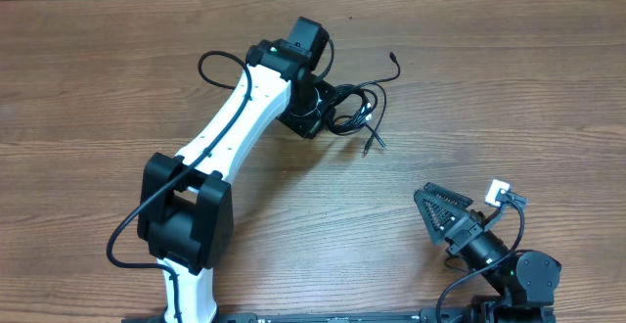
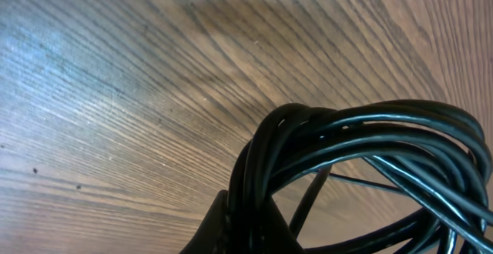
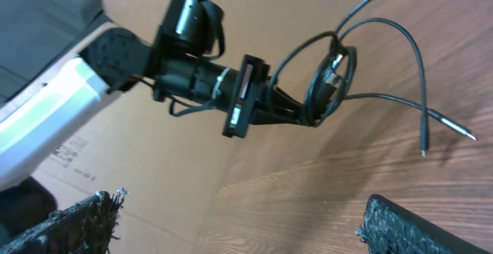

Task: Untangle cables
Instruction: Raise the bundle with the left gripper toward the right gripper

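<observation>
Far on the tabletop (image 1: 98, 69), the left gripper (image 1: 331, 115) has its jaws clamped on the tangled cables (image 1: 364, 103); the right gripper (image 1: 442, 207) sits near, jaws wide. Likely next: it reaches in to draw one loop free.

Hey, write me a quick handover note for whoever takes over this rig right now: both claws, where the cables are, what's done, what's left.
Left claw: shut on the cables, gripping the bunched loops at the far middle of the table.
Right claw: open, empty, near the front right edge, well apart from the cables.
Done: bundle grasped. Nothing separated; the loops sit in one clump, with loose plug ends trailing out.
Left: bring the right claw in, probably onto a free end, and draw the cords apart one by one.
</observation>
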